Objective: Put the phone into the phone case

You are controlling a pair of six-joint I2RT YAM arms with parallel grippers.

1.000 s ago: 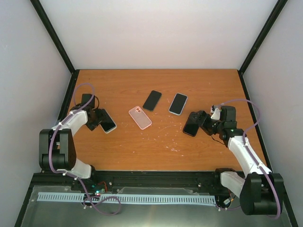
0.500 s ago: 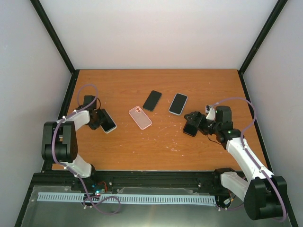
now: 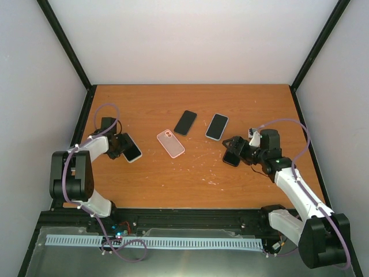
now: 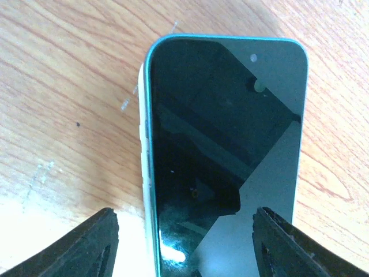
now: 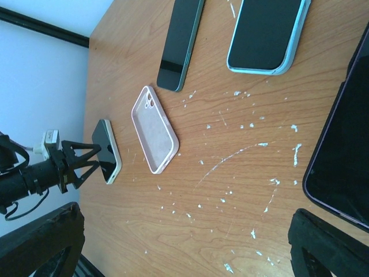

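Note:
An empty pink phone case [image 3: 170, 143] lies open side up at mid-table; it also shows in the right wrist view [image 5: 154, 128]. A teal-edged phone in a white case [image 3: 131, 148] lies at the left. My left gripper [image 3: 119, 145] is open, with its left finger beside that phone and its right finger over the phone's face. My right gripper [image 3: 234, 146] is open and empty, well above the table near a dark phone with a purple edge [image 3: 230, 158] that shows at the right edge of the right wrist view [image 5: 346, 144].
A bare black phone [image 3: 185, 122] and a phone in a light blue case [image 3: 217, 126] lie behind the pink case. White scuff marks [image 5: 259, 150] speckle the wood. Black frame posts stand at the table's back corners.
My right gripper has moved a little to the left near the dark phone. My left arm's elbow has shifted, but its gripper stays at the cased phone.

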